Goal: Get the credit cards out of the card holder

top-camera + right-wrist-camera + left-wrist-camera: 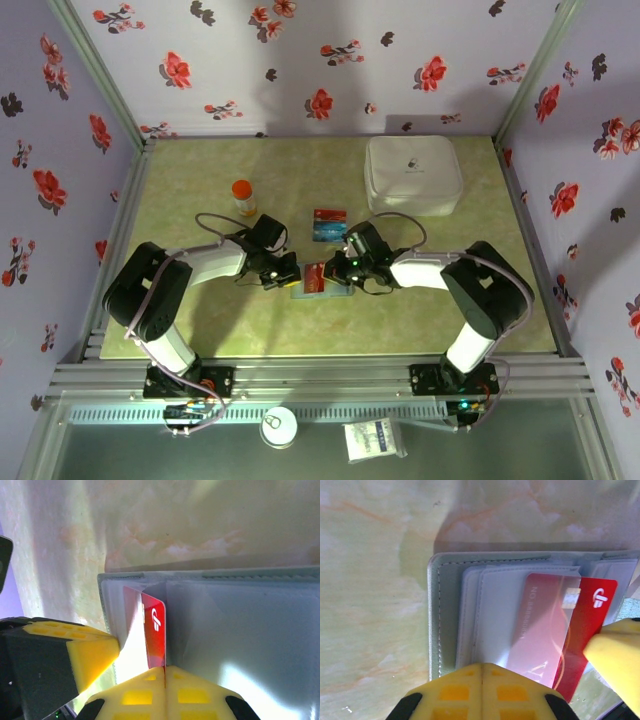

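Red card, long axis near-to-far

free: near table strip | obstacles: bottle rear-left, white case rear-right, blue card behind card holder

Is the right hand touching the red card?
Touching. Right wrist view: the red card runs straight into the seam between the fingers of the shut right hand, with no gap.

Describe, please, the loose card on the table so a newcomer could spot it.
Find the large white case at the far right of the table. Left of the case's near corner, a small card lies flat. Unlike the red card in the holder, it lies loose and is mostly blue-teal.
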Tool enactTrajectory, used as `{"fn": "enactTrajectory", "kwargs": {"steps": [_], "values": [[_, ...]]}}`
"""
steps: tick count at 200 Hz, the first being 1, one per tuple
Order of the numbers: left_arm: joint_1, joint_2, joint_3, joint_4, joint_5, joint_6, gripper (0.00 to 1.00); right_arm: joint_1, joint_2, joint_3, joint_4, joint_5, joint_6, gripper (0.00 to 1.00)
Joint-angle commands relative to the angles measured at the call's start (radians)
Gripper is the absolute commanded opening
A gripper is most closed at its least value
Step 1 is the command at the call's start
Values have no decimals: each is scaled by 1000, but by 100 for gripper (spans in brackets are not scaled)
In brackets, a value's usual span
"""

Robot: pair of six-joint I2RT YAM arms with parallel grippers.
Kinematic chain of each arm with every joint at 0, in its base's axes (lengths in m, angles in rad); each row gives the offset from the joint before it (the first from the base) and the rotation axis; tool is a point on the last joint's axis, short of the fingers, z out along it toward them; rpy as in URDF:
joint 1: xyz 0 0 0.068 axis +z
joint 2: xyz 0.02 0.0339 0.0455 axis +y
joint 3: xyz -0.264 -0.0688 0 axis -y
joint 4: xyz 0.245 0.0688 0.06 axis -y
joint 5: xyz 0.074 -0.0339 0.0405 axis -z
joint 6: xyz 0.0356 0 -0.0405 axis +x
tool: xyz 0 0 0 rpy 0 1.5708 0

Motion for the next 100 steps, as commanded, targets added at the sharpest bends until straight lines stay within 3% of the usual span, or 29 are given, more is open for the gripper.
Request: {"fn": "enactTrajectory", "kwargs": {"steps": [1,53,100], "values": [[-3,8,-5,-58,-35,18,0,-16,-53,-12,-105,34,-54,6],[-4,-15,-17,-28,-18,7,0,-20,-105,56,-360,129,-146,6],[-4,-22,-30,19,12,1,0,-17,-86,114,-425,146,-160,5]]}}
